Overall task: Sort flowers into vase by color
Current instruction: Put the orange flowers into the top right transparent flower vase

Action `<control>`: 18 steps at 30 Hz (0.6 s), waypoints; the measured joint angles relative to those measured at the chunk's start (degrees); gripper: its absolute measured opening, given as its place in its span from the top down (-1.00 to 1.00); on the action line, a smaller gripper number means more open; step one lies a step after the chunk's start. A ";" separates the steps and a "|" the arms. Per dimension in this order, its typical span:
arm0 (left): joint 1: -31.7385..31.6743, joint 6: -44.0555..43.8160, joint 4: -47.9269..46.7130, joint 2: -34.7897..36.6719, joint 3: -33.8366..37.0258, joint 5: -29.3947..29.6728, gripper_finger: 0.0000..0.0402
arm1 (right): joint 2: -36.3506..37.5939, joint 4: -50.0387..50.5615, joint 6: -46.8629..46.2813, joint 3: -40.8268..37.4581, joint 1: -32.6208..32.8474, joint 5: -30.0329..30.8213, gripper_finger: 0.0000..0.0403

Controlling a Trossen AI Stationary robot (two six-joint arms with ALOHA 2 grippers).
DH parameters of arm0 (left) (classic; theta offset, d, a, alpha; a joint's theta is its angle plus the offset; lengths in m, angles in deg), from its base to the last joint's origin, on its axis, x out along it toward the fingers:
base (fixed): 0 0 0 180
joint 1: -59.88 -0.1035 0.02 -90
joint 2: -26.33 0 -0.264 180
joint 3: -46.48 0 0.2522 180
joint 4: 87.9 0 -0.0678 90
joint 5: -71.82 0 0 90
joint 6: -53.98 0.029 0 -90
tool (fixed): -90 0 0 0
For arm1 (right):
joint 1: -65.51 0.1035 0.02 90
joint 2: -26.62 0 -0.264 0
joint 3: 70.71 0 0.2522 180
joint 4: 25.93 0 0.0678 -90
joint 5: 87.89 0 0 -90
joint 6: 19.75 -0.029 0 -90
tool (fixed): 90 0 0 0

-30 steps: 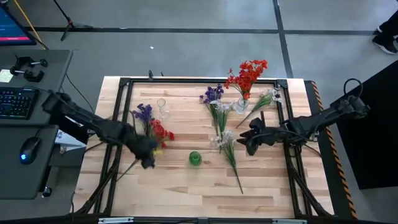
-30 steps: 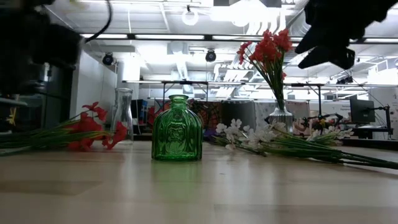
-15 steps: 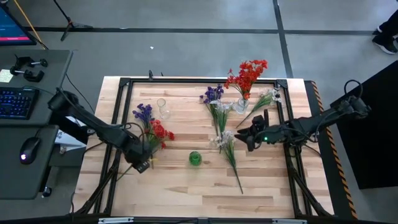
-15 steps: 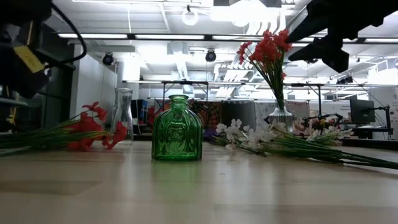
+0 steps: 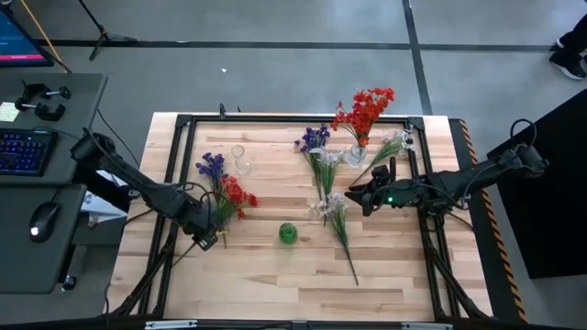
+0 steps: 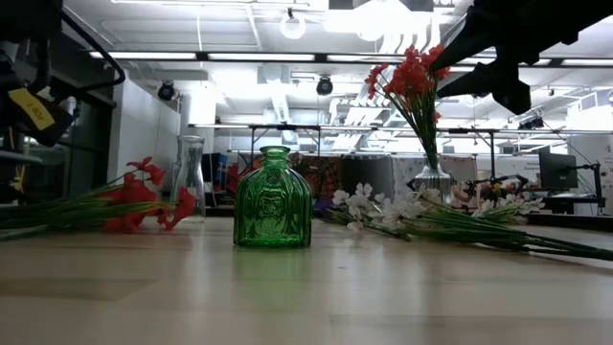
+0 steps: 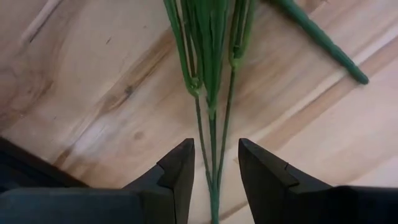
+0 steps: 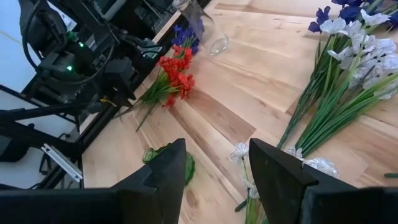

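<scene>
From above, the left gripper (image 5: 207,240) sits over the stem end of the red flowers (image 5: 236,194) lying on the table (image 5: 266,275). Its wrist view shows open fingers (image 7: 177,171) straddling the green stems (image 7: 211,124). The right gripper (image 5: 369,196) hovers open beside the white flowers (image 5: 332,207).

You're looking at a grey floor (image 5: 275,69) around the wooden table (image 5: 266,275); a desk (image 5: 41,183) with keyboard (image 5: 23,151) stands beside it, with bright ceiling lights (image 6: 292,24) overhead.
</scene>
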 joint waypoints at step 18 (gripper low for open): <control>-0.26 -3.13 4.83 -9.81 -0.23 -0.31 0.44 | 0.00 -0.01 2.70 0.00 0.02 -0.58 0.18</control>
